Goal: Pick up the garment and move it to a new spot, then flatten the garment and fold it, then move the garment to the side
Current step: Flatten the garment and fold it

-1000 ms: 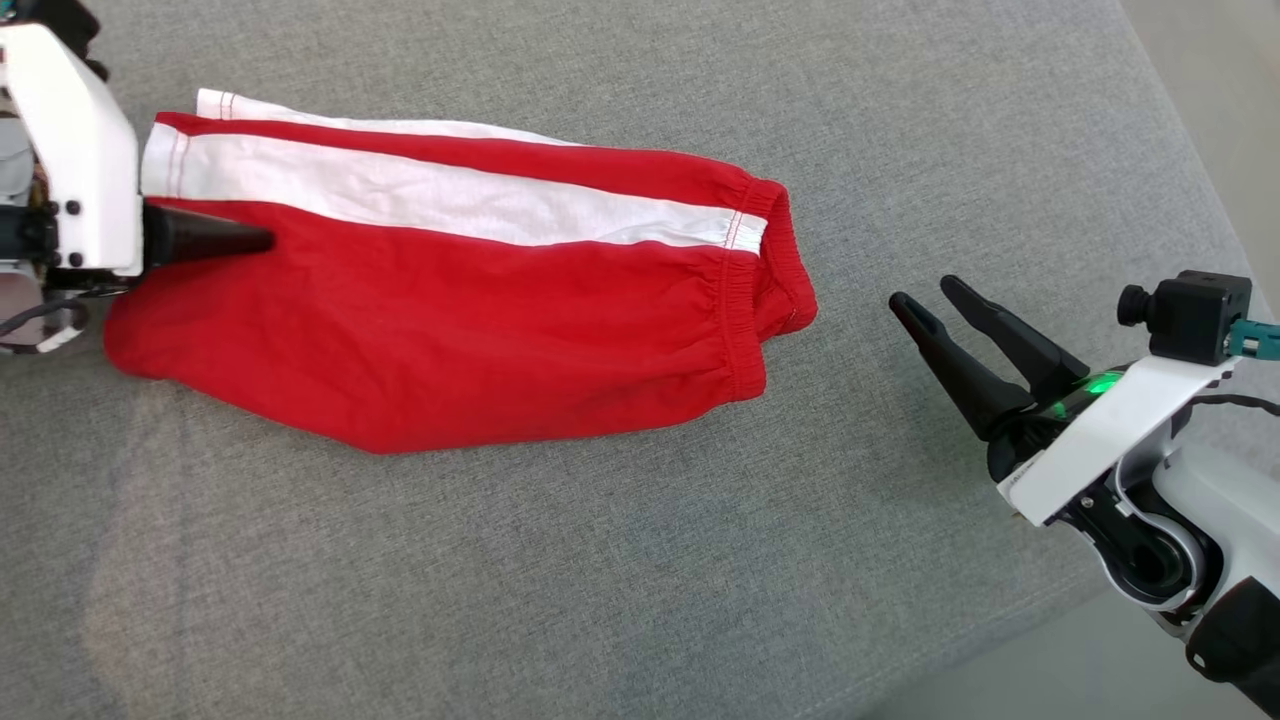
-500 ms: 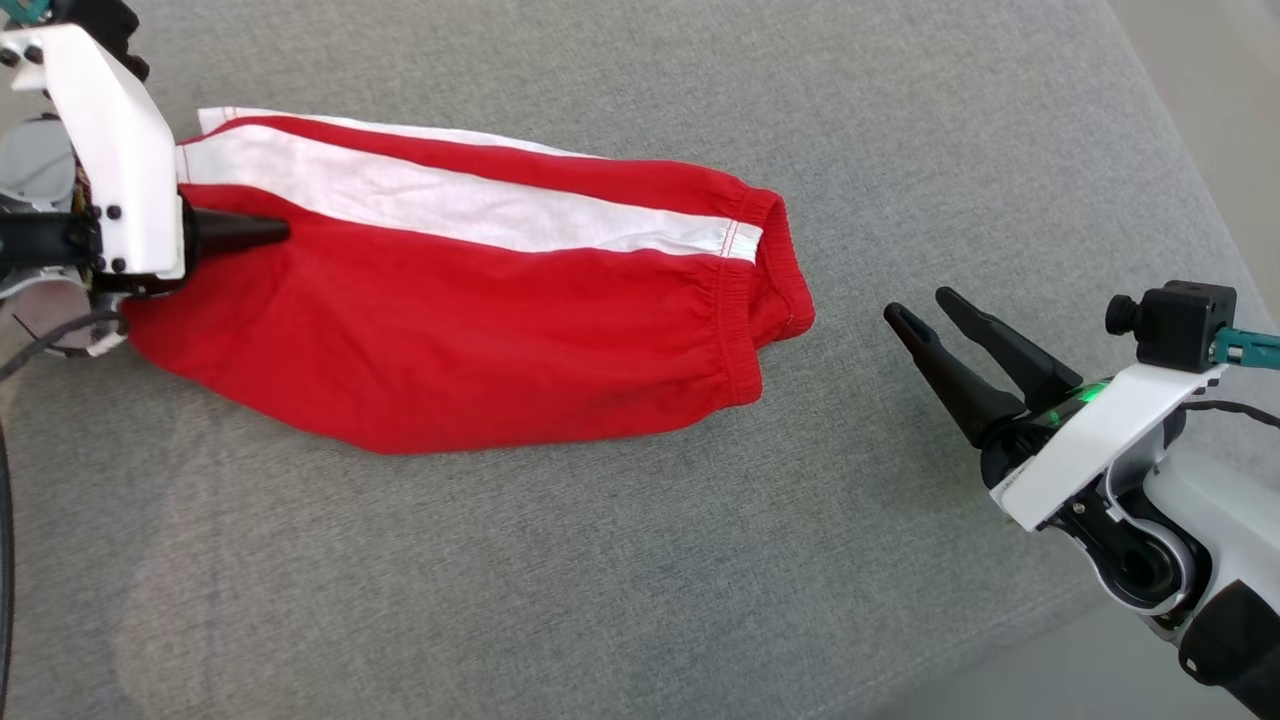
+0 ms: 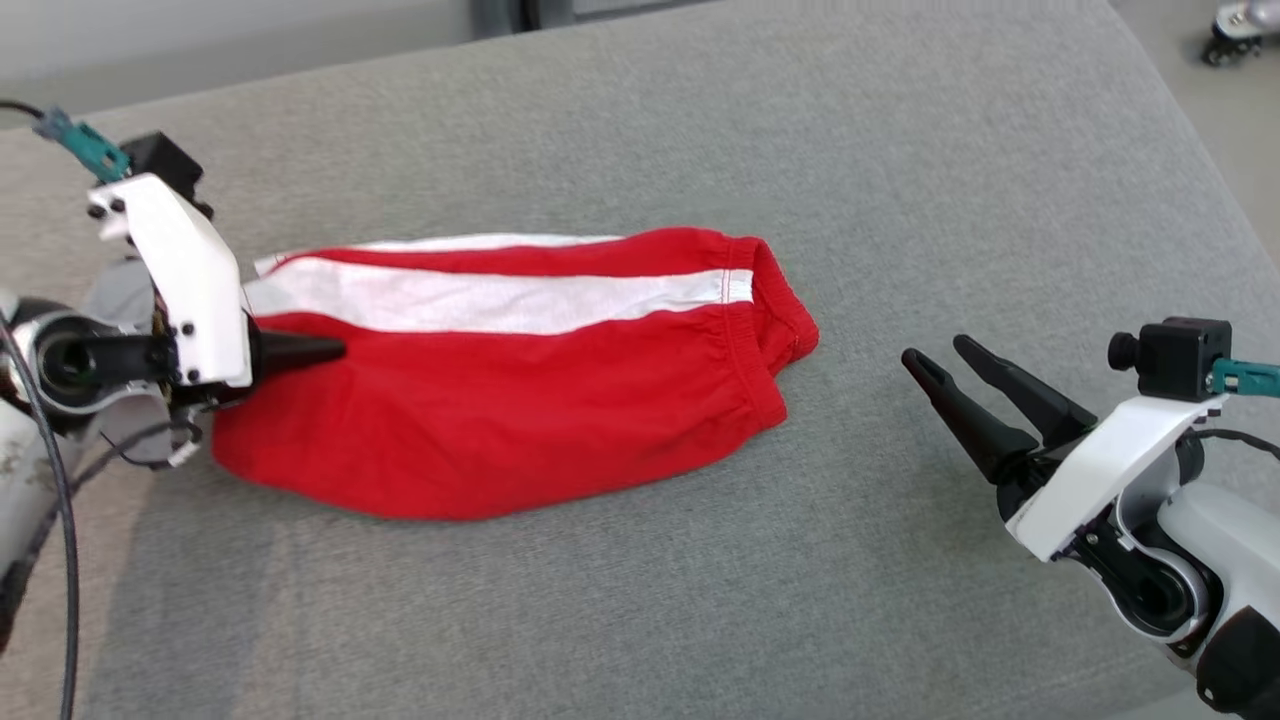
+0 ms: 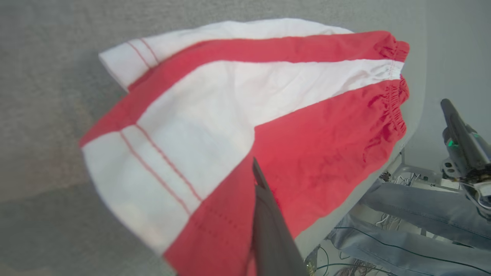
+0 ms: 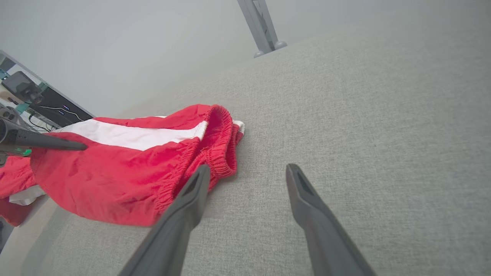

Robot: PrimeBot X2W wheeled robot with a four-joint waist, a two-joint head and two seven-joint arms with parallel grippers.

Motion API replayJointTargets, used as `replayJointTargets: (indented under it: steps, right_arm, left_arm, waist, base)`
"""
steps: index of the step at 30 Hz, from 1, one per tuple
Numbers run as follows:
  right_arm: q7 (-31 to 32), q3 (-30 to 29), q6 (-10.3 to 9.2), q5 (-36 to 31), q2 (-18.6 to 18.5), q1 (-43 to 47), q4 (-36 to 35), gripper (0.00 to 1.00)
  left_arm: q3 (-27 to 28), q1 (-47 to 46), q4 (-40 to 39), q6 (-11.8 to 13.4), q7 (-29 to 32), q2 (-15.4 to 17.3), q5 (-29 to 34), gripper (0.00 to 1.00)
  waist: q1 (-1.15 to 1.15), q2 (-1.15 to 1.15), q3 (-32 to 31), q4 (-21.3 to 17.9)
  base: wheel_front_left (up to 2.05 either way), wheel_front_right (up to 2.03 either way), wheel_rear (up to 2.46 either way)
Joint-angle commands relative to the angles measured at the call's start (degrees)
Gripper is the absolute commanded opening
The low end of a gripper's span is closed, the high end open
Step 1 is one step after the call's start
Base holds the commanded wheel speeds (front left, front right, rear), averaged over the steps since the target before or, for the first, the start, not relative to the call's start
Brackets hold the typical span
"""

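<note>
Lengthwise across the left half of the grey fabric-covered tabletop (image 3: pixel 700 600) lies a pair of red shorts with a white side stripe (image 3: pixel 500 420), folded into one narrow shape. Its gathered elastic waistband is toward the tabletop's middle and its white-trimmed leg hems are by the left edge. At that hem end the left gripper (image 3: pixel 335 349) has its jaws pressed together on the red cloth just below the white stripe. The right gripper (image 3: pixel 932 349) hovers near the right edge, jaws apart with nothing between them, pointing toward the waistband but clear of it. Beyond the tabletop's edge, in the left wrist view, lies blue denim cloth (image 4: pixel 414 207).
</note>
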Motion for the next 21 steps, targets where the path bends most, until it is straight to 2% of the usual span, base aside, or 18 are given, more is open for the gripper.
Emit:
replayJointTargets:
  steps: [1,8,14,15,16,17,21]
  right_arm:
    - [0.3,0.1,0.02,0.1,-0.4,0.8,0.3,1.0]
    - [1.0,0.0,0.02,0.7,-1.0,2.7,1.2,1.0]
    - [2.2,-0.1,0.02,0.9,-1.5,3.5,1.0,1.0]
    - [2.3,-0.2,0.02,0.8,-1.6,3.5,0.9,1.0]
    - [2.5,-0.3,0.02,0.7,-1.6,3.5,0.8,1.0]
    - [2.7,-0.4,0.02,0.7,-1.7,3.5,0.7,1.0]
    - [3.0,-0.6,0.02,0.5,-1.8,3.8,0.6,1.0]
  left_arm:
    - [0.1,1.0,-0.2,0.4,-0.5,-0.2,-0.2,0.0]
    - [0.0,5.3,-0.9,0.8,-2.5,0.1,-0.7,0.0]
    - [-0.5,7.6,0.0,1.3,-3.7,0.1,-0.2,0.0]
    - [-0.3,7.7,0.2,1.4,-4.2,-0.2,-0.1,0.31]
    - [-0.3,7.8,0.4,1.2,-4.5,-0.5,-0.1,0.78]
    - [-0.4,8.0,0.6,0.9,-4.4,-0.6,-0.1,1.0]
    - [-0.8,7.7,1.0,0.3,-4.3,-0.2,0.6,1.0]
  waist:
    - [0.0,0.0,-2.1,2.1]
    - [0.0,0.0,-5.2,5.0]
    - [0.0,0.0,-6.2,5.8]
    - [0.0,0.0,-6.2,5.8]
    - [0.0,0.0,-6.1,5.8]
    - [0.0,0.0,-6.1,5.8]
    - [0.0,0.0,-6.3,5.8]
  base:
    - [0.0,0.0,0.0]
    - [0.0,0.0,0.0]
    - [0.0,0.0,0.0]
    - [0.0,0.0,0.0]
    - [0.0,0.0,0.0]
    - [0.0,0.0,0.0]
    - [0.0,0.0,0.0]
